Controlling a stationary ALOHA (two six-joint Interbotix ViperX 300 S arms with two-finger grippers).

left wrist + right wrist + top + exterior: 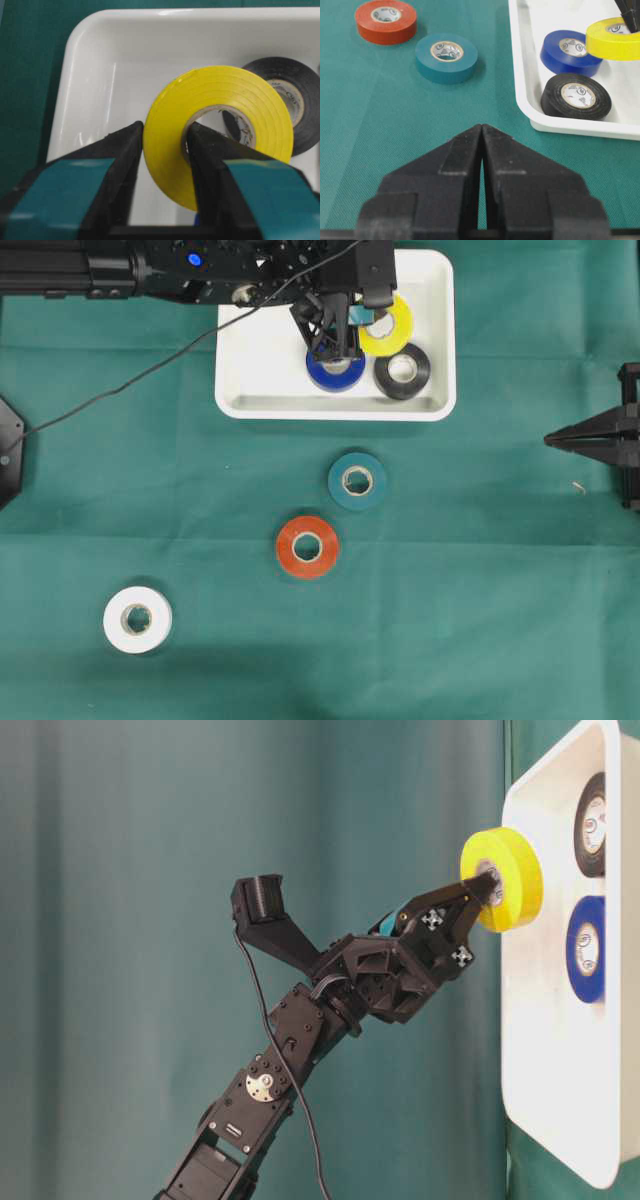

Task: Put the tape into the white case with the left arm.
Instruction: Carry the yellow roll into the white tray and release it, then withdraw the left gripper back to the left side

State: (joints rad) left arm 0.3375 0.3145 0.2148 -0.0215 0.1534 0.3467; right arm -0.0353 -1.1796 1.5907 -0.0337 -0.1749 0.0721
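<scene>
The yellow tape (392, 330) hangs tilted just above the white case (240, 390), over its far part. My left gripper (358, 332) reaches down from above and is shut on it. One teal-banded finger (120, 165) presses the roll's outer face and the other sits inside its core. From table level, the yellow tape (510, 880) is off the floor of the white case (540, 1020) on the fingertips. Inside the case lie a blue roll (335, 372) and a black roll (402, 370). My right gripper (550, 440) rests at the right edge, shut and empty.
On the green cloth in front of the case lie a teal roll (357, 481), a red roll (307, 546) and a white roll (137, 619). A black cable (120, 390) trails from the left arm across the cloth at the left.
</scene>
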